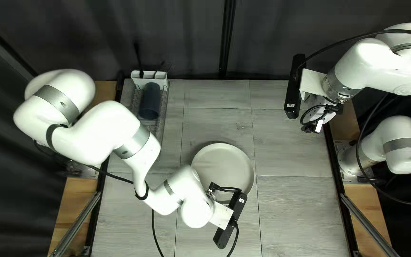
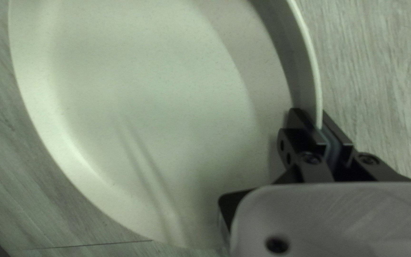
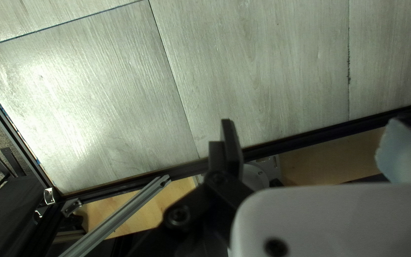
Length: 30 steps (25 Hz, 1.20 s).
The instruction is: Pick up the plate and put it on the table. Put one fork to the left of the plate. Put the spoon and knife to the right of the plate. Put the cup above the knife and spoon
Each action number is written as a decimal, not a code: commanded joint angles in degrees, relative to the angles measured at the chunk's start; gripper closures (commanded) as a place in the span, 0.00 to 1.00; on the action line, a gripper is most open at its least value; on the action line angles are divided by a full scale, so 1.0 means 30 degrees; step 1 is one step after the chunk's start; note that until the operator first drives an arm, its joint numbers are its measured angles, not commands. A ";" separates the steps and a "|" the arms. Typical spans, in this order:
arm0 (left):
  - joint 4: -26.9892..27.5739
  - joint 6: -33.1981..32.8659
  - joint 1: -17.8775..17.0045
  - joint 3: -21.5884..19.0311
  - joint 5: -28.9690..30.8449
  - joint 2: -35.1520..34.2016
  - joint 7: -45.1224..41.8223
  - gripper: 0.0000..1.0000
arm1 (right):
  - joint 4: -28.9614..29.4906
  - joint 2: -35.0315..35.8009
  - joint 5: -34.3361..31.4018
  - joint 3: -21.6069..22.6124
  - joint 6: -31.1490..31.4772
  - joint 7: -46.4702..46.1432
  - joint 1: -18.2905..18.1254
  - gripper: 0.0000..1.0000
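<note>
Plate (image 1: 223, 164) is resting on the desk (image 1: 291, 200) near its middle, with the left gripper (image 2: 321, 139) pinching its near rim. For a clean release, the fingers should be spreading fully and backing straight off the rim, so the plate is not being dragged. The right gripper (image 3: 312, 139) is hanging spread over the desk's right edge, and the cup (image 1: 149, 100) is lying in the rack (image 1: 159, 125) far left, so nothing is blocking the retreat.

Pale grey wood-grain table (image 1: 291, 214), seams crossing. Dark curtain (image 1: 84, 35) along the 12 o'clock edge, black pole (image 1: 227, 35) upright near its middle. Wire rack (image 1: 131, 98) at 11 o'clock on the table, white caddy (image 1: 149, 77) at its far end. Bare wood strips (image 1: 70, 200) along 3 and 9 o'clock sides. Metal rails (image 1: 366, 225) slanting at 5 and 7 o'clock.
</note>
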 commanded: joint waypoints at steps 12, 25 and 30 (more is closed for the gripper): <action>-0.4738 0.4188 0.1958 0.0779 -1.2069 -1.1666 1.0944 0.00 | 0.0000 0.0000 0.0000 0.0000 0.0000 0.0000 0.0000 0.00; -0.6963 0.5811 0.2974 0.3645 -1.3092 -1.4835 1.5127 0.00 | 0.0001 0.0000 0.0000 0.0000 0.0000 0.0000 0.0000 0.00; -0.8043 0.7543 0.4202 0.5986 -1.1802 -1.7642 1.7937 0.00 | 0.0001 0.0000 0.0000 0.0000 0.0000 0.0000 0.0000 0.00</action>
